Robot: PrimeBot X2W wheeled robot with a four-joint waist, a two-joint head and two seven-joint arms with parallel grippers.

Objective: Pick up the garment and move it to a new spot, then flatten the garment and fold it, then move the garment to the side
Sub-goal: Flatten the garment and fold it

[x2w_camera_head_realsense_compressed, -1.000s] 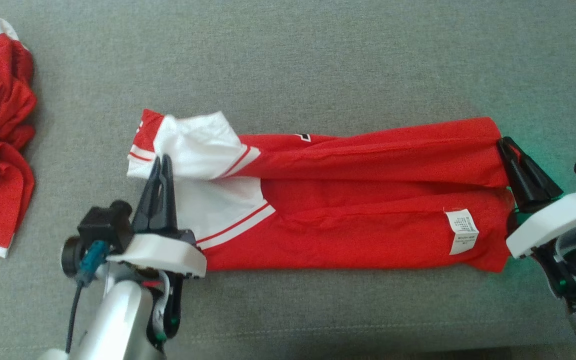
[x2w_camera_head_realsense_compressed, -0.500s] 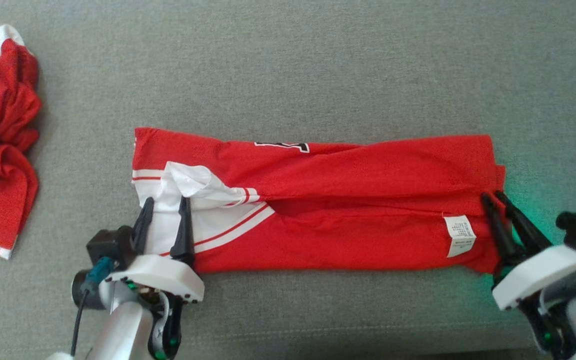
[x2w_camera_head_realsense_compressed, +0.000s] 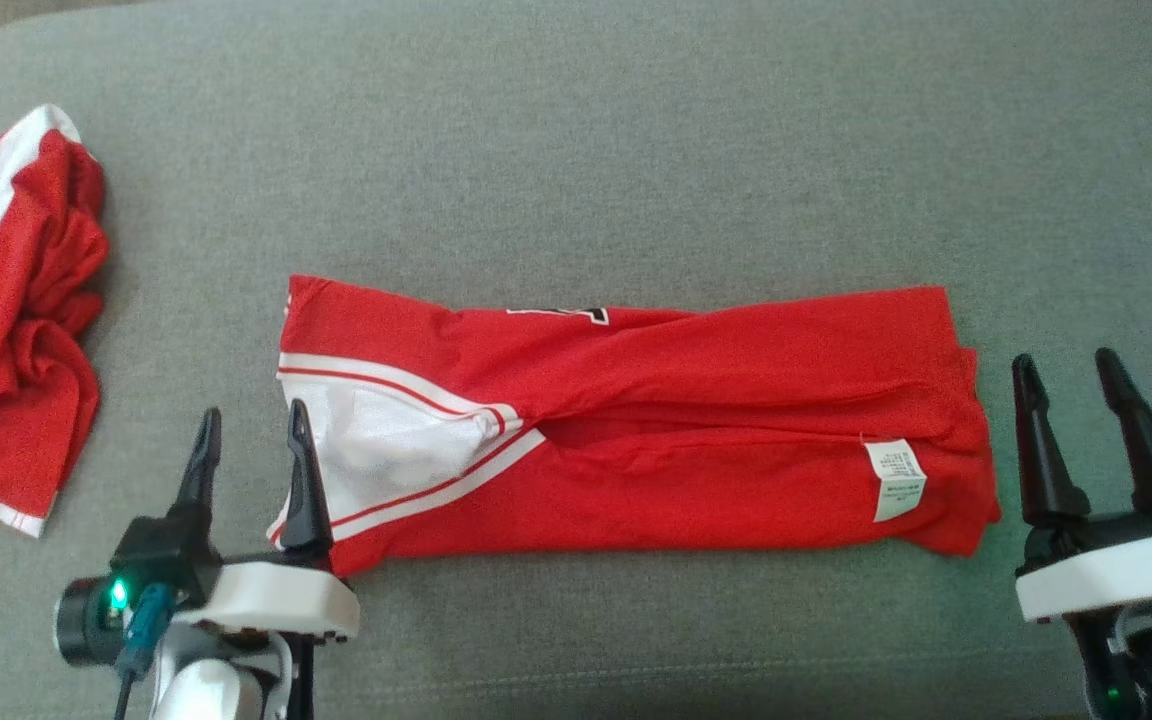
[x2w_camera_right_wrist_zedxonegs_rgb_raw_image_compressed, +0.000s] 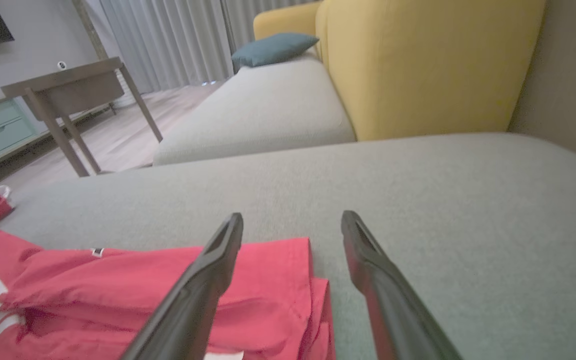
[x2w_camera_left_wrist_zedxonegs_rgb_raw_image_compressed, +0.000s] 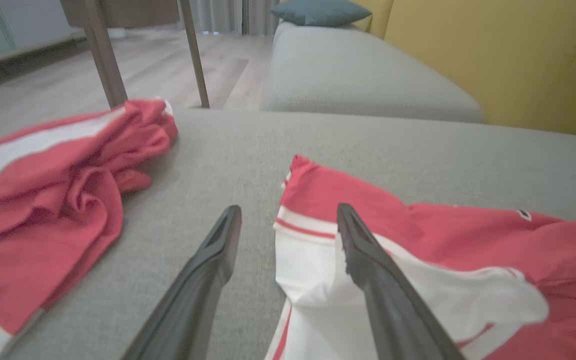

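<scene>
Garment (x2w_camera_head_realsense_compressed: 696,420), red with a white sleeve, is laid as a long folded band between the two grippers. It is judged light, limp and easily unfolded, and best pinched through all layers at both short ends. Left gripper (x2w_camera_head_realsense_compressed: 251,412) is spread wide with nothing held, one finger over the sleeve end. Right gripper (x2w_camera_head_realsense_compressed: 1064,360) is spread wide and empty, just beside the hem end. Second crumpled garment (x2w_camera_head_realsense_compressed: 6,330) is noted farther left.

**Folded lengthwise, lying flat**

Is a red garment (x2w_camera_head_realsense_compressed: 696,400) doubled into a long band, stretched left to right across the grey sofa seat (x2w_camera_head_realsense_compressed: 576,150). Carries a white panel (x2w_camera_head_realsense_compressed: 386,450) edged with red and white stripes at the left end, a white label (x2w_camera_head_realsense_compressed: 894,480) near the right end, and a black-and-white print (x2w_camera_head_realsense_compressed: 556,315) on the far edge. Shows a fold line along the middle, with slight wrinkles.
</scene>
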